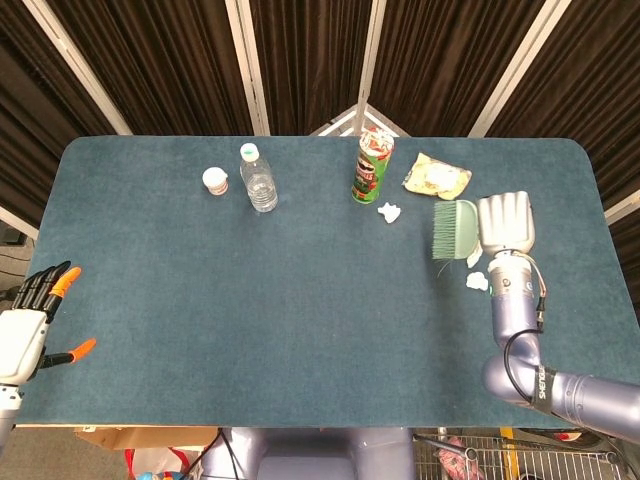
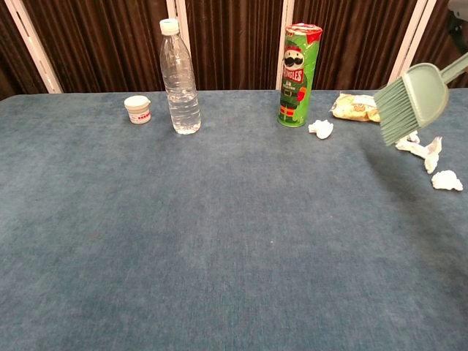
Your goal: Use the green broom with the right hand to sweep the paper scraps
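Several white crumpled paper scraps (image 2: 431,162) near the tabletop's right edge need low, steady strokes; the right hand (image 1: 505,223) grasps the green plastic broom (image 2: 411,99).

This looks like a robot test lab or staged recording booth rather than a home. A blue felt-covered surface (image 1: 300,300) stands before dark pleated curtains (image 1: 180,60) hung between white frame bars (image 1: 247,65), closing off the space. Everyday props stand in a loose row: a water bottle (image 2: 179,80), a small white jar (image 2: 137,110), a green chip can (image 2: 298,64) and a snack packet (image 2: 355,107). Below the near edge, a cardboard box (image 1: 140,437) and a wire cart (image 1: 480,455) sit on the floor.
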Controlling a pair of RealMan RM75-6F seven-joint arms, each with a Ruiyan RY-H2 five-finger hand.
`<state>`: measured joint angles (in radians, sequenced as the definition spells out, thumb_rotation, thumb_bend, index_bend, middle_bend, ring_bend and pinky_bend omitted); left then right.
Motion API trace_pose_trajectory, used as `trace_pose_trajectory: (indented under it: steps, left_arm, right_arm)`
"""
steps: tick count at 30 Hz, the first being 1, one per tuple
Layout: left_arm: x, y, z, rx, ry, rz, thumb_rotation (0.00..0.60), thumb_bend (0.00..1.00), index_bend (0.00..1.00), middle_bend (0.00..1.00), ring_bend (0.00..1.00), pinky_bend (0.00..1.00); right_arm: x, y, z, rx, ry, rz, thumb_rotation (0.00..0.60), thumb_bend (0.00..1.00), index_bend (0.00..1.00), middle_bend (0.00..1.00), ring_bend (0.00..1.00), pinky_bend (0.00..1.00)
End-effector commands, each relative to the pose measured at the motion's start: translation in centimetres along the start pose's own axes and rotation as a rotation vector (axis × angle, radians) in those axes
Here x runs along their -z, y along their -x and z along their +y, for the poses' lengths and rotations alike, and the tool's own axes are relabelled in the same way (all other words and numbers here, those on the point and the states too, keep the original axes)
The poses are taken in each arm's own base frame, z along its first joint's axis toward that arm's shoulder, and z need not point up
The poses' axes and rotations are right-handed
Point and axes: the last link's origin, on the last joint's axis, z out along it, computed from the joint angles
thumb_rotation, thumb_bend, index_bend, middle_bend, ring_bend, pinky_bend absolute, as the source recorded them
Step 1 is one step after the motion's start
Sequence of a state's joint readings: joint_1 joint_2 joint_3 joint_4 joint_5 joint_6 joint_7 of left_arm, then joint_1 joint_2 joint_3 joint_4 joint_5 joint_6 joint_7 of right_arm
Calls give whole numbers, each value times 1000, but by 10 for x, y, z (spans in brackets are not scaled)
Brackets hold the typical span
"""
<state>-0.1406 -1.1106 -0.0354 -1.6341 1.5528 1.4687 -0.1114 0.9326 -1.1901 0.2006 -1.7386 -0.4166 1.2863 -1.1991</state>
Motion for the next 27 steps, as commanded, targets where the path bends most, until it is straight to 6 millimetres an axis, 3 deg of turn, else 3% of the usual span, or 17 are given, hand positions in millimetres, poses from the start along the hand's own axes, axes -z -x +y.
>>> trace_pose_trajectory:
  steps: [1,7,15,27]
  left_arm:
    - [0,0,-1,1,0,-1,600,0,0,0,0,30]
    - [2,-1,0,1,6,3,600,0,0,0,0,30]
    - [3,2,4,-11,18,-5,600,0,0,0,0,30]
    - [3,2,3,-21,7,1,600,0,0,0,0,30]
  right_arm:
    - [17,-1,3,-76,-34,14,600,671,797,1000,1000,960]
    - [55,19,6,-178,-112,-14,600,671,796,1000,1000,960]
    - [101,48,-26,-349,-276,-133,600,670,796,1000,1000,960]
    - [119,72,-78,-447,-373,-240,600,671,780,1000,1000,960]
